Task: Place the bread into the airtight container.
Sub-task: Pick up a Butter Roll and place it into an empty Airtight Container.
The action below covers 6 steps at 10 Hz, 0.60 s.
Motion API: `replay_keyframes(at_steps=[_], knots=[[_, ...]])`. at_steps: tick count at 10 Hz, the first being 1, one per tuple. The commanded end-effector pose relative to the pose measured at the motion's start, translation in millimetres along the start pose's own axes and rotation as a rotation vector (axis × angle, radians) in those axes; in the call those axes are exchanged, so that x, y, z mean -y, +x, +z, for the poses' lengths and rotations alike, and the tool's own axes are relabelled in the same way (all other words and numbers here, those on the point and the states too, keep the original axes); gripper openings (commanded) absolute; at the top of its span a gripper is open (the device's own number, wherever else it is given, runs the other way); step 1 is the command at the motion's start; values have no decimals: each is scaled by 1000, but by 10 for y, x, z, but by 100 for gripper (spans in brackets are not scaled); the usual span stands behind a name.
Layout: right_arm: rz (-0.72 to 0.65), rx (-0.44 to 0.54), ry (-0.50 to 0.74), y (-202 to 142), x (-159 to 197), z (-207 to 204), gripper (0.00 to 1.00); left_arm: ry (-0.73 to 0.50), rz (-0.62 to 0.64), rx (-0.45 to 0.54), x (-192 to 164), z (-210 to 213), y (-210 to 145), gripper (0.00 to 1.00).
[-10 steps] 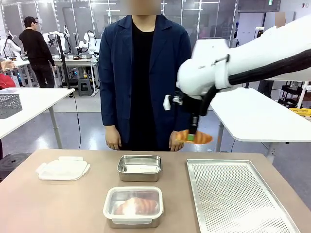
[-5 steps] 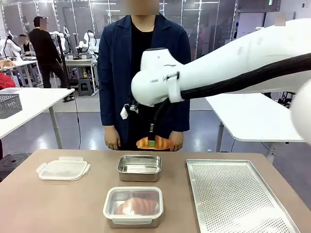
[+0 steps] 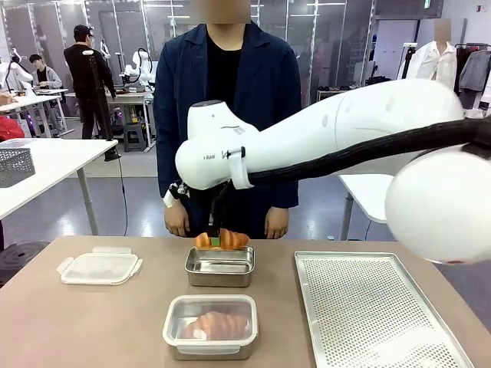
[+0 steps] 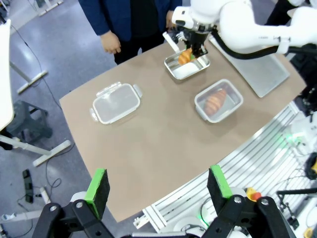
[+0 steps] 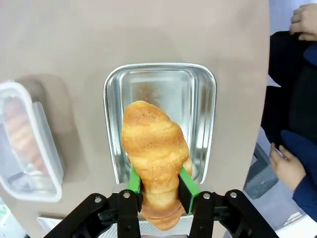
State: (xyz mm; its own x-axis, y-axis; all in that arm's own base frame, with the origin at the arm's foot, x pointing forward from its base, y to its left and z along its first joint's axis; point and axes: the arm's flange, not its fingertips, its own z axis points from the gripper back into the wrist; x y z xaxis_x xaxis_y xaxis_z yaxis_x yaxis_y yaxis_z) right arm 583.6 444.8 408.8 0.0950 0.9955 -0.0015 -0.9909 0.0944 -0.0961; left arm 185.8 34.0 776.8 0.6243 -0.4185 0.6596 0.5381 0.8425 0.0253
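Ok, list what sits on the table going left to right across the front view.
Loose plastic lid → lidded container with bread inside and, behind it, the open steel container with the croissant held over it by the right gripper → perforated metal tray.

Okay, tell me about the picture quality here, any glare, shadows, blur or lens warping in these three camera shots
Front view: sharp, evenly lit, the right arm's near joint looms large. Left wrist view: wide-angle bend curves the table edge; the left tool is crisp. Right wrist view: croissant in the right tool is in focus, the steel container shows soft reflections, and the lidded container casts a shadow.
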Motion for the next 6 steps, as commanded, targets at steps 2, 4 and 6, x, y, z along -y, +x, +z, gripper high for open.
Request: replay_keyframes(at_steps=[2, 4, 6], knots=[[-53, -32, 11, 53, 96, -175, 33, -12, -17, 4, 2, 6, 11, 100], [-61, -16, 51, 32, 157, -332, 53, -12, -17, 4, 2, 6, 11, 100], [-49, 0, 26, 30, 178, -352, 92, -12, -17, 4, 2, 6, 11, 100]])
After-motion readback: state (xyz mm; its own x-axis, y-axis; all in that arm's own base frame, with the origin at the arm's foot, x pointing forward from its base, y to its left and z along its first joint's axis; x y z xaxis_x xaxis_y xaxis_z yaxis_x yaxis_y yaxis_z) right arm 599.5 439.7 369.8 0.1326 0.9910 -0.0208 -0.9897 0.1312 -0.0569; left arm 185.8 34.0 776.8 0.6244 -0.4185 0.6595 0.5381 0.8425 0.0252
